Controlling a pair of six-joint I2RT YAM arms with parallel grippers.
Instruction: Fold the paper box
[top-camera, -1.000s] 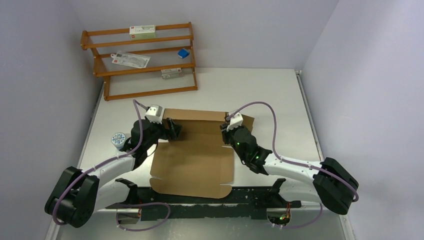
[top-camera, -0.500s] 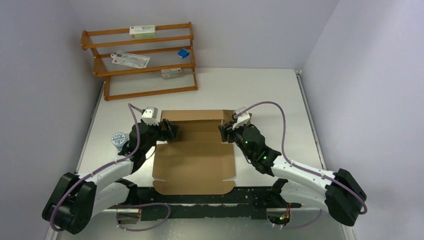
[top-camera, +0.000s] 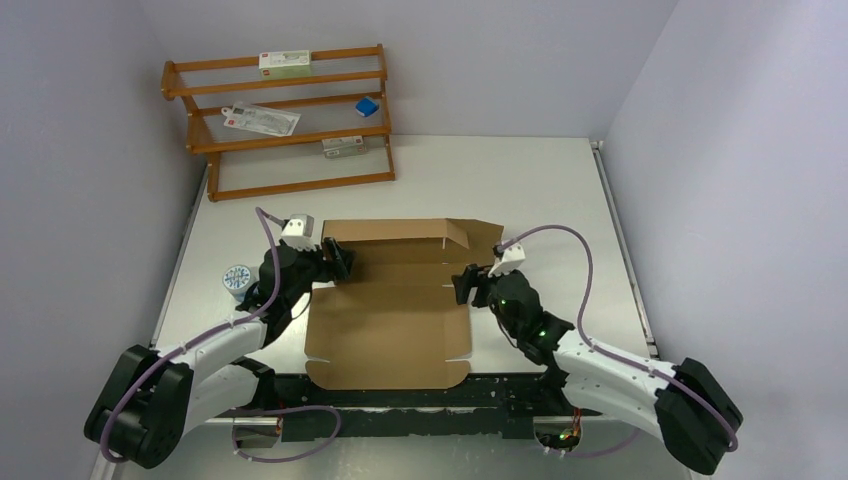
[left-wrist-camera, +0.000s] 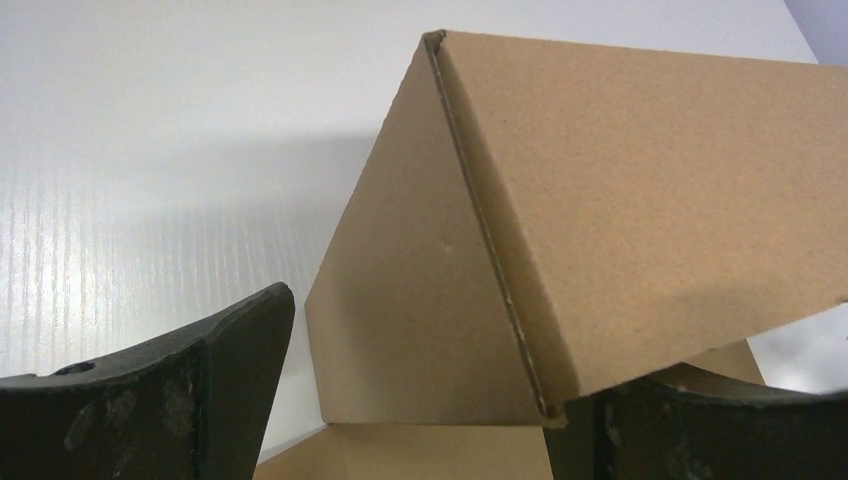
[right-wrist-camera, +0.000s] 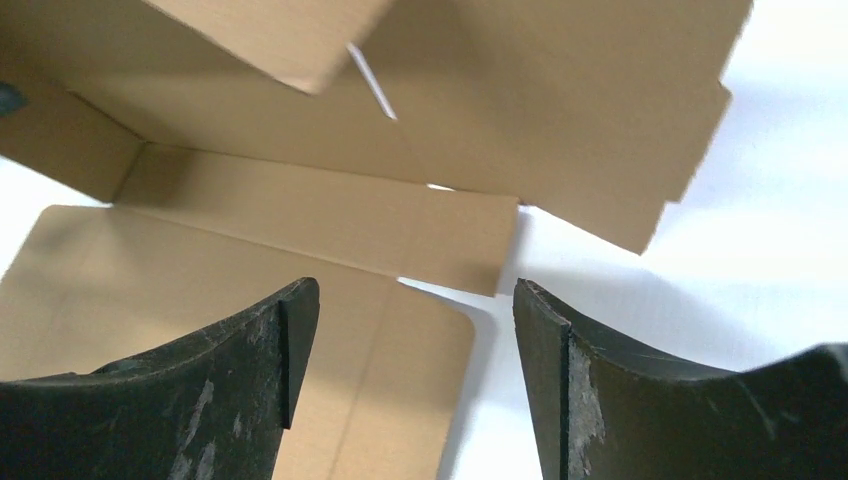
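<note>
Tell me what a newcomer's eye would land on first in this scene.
The brown paper box lies half-folded on the table, its far flaps raised. The left gripper and right gripper, both open, flank its sides. A wooden rack holding small cartons stands at the far left.

pale lilac walls (top-camera: 500, 60) around a white table (top-camera: 500, 180), an orange wooden rack (top-camera: 300, 185) at its far left

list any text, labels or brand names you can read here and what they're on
Nothing is legible.
White carton on the wooden rack's top shelf: red logo and print, too small to read.
White packet on the middle shelf: print too blurred.
Paper box: plain, no print.
</note>
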